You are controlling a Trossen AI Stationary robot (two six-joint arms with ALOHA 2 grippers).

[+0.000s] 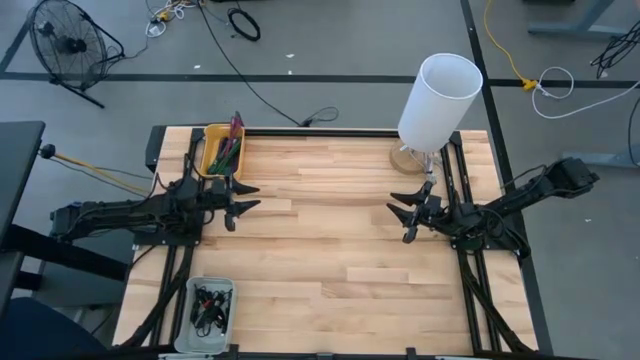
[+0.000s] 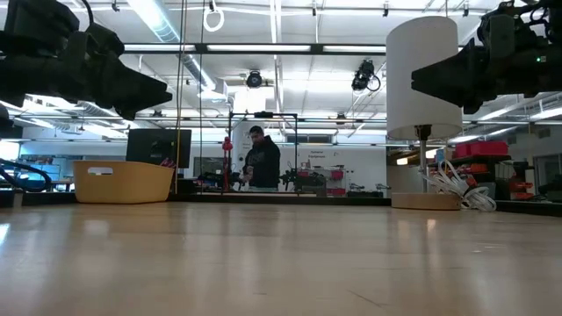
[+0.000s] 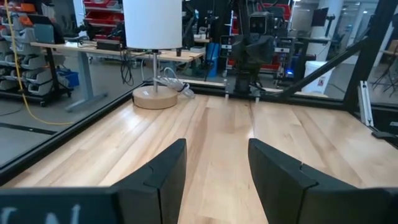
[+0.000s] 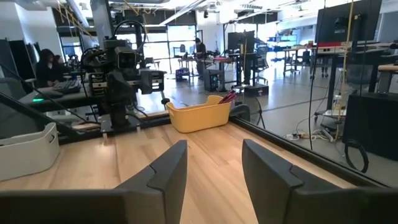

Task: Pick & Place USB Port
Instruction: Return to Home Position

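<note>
I cannot make out a USB port as such. Small dark parts lie in a white tray (image 1: 210,305) at the table's near left corner. My left gripper (image 1: 250,197) hovers over the table's left side, pointing level toward the right, open, with nothing between its fingers (image 3: 165,171). My right gripper (image 1: 398,216) hovers over the right side, pointing level toward the left, also open and empty (image 4: 214,149). Both are raised off the wood in the low view, the left (image 2: 132,88) and the right (image 2: 439,79).
A yellow basket (image 1: 222,150) with red and green items stands at the far left, just beyond my left gripper. A white-shaded lamp (image 1: 440,95) on a round wooden base (image 3: 155,98) with a white cord stands far right. Bare wood lies between the grippers. A person stands far behind the table (image 2: 261,158).
</note>
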